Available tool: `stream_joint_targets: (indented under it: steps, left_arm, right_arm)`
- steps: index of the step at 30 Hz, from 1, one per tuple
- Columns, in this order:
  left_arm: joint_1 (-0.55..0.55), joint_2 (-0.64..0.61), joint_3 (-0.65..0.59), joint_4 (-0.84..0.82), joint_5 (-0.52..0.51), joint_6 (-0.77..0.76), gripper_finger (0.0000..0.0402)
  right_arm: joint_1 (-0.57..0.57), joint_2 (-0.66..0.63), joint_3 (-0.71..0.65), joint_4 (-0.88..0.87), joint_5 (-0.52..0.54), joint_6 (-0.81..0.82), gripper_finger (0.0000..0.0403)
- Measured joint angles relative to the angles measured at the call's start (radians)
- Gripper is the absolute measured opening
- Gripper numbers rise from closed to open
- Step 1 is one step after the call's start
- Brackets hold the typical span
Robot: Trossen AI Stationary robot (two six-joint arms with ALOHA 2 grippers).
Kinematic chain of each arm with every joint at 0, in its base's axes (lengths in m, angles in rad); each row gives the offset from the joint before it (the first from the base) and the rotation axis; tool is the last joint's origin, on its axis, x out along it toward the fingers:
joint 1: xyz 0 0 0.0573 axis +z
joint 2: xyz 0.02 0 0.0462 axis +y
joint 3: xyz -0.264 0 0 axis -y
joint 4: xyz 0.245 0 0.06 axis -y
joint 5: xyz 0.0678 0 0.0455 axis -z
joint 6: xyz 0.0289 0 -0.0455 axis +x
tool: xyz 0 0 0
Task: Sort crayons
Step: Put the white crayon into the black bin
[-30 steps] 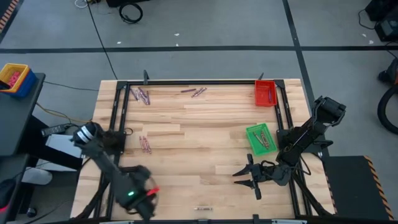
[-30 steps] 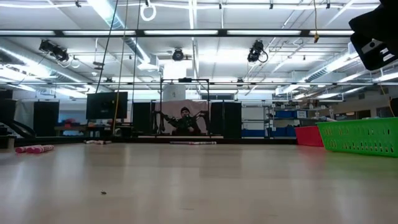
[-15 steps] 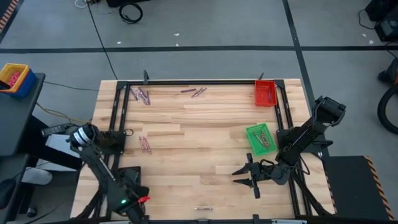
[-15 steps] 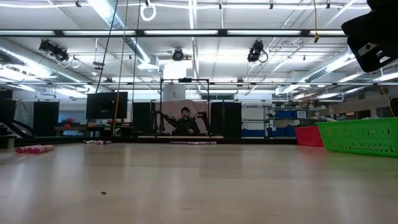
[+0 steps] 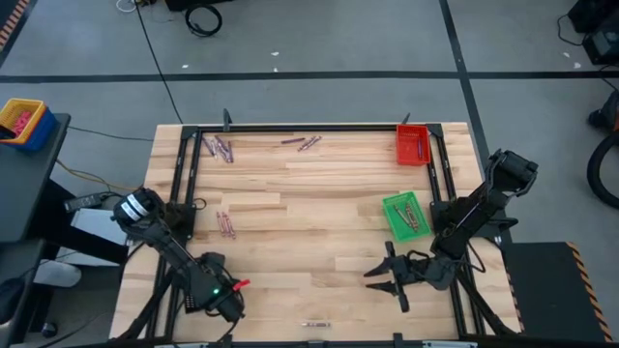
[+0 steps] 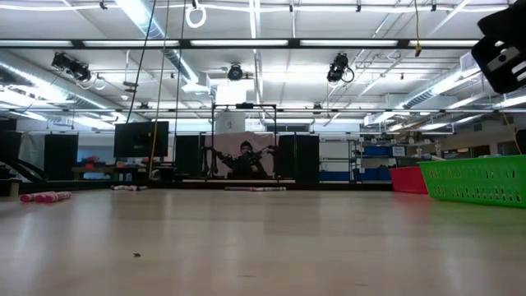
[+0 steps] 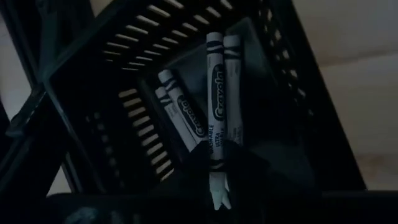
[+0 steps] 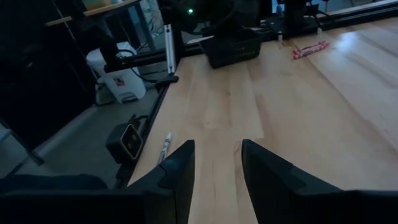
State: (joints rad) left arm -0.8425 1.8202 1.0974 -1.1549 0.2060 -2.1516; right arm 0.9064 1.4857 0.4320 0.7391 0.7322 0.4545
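My left gripper point(image 5: 221, 293) hangs over the black tray point(image 7: 134, 99) at the table's near left corner and is opening to let go of a pale grey crayon point(image 7: 215, 106). Two more pale grey crayons point(image 7: 181, 113) lie in the tray; another point(image 7: 232, 81) lies beside the first one. My right gripper point(image 5: 391, 276) is open and empty over the near right of the table, its fingers point(image 8: 177, 168) apart above bare wood. Purplish crayons lie loose at the far left point(image 5: 221, 147), far middle point(image 5: 308, 143) and left point(image 5: 225, 224). My left gripper has the end of the pale grey crayon between its two opening fingers. The crayon runs on along the fingers, its other end pointing into the black tray. Whether it touches the tray floor, I cannot tell. Whether the fingers also held the neighbouring crayon, I cannot tell.
A red tray point(image 5: 413, 145) stands at the far right corner and a green tray point(image 5: 404, 215) with crayons stands on the right. One crayon point(image 5: 314, 324) lies at the near edge. Black frame rails run along the table's left, far and right sides.
My left arm has come down over the black tray at the near left corner.
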Motion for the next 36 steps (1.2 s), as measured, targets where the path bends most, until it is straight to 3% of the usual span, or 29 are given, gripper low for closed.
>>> stream_joint_targets:
  steps: [6,11,14,18,20,24,28,31,36]
  left_arm:
    - [-0.018,-0.002,0.066,-0.045,0.000,0.019,0.0118]
    - [-0.029,-0.003,0.240,-0.088,-0.041,0.055,0.0154]
    - [-0.042,-0.004,0.379,-0.086,-0.268,0.123,0.0161]
    - [-0.060,-0.004,0.455,0.074,-0.750,0.400,0.0162]
    - [-0.043,0.019,0.454,0.206,-0.832,0.595,0.0162]
    - [0.021,0.137,0.449,0.472,-0.841,0.959,0.0162]
    - [0.098,0.261,0.449,0.809,-0.706,1.304,0.0162]
    - [0.157,0.308,0.449,0.926,-0.634,1.356,0.0162]
    - [0.222,0.311,0.448,0.936,-0.600,1.389,0.0152]
  right_arm:
    - [0.017,0.000,0.000,-0.001,0.005,0.017,0.0137]
    - [0.017,0.000,0.000,0.000,0.008,0.019,0.0137]
    - [0.014,0.000,0.000,0.000,0.014,0.023,0.0137]
    - [0.014,0.000,0.000,0.000,0.037,0.026,0.0137]
    - [0.014,0.000,0.000,0.000,0.037,0.026,0.0137]
    - [0.015,0.000,0.000,0.000,0.037,0.026,0.0137]
    - [0.017,0.000,0.000,0.000,0.036,0.027,0.0137]
    - [0.017,0.000,0.000,0.000,0.035,0.026,0.0137]
    - [0.017,0.000,0.000,0.000,0.036,0.023,0.0137]
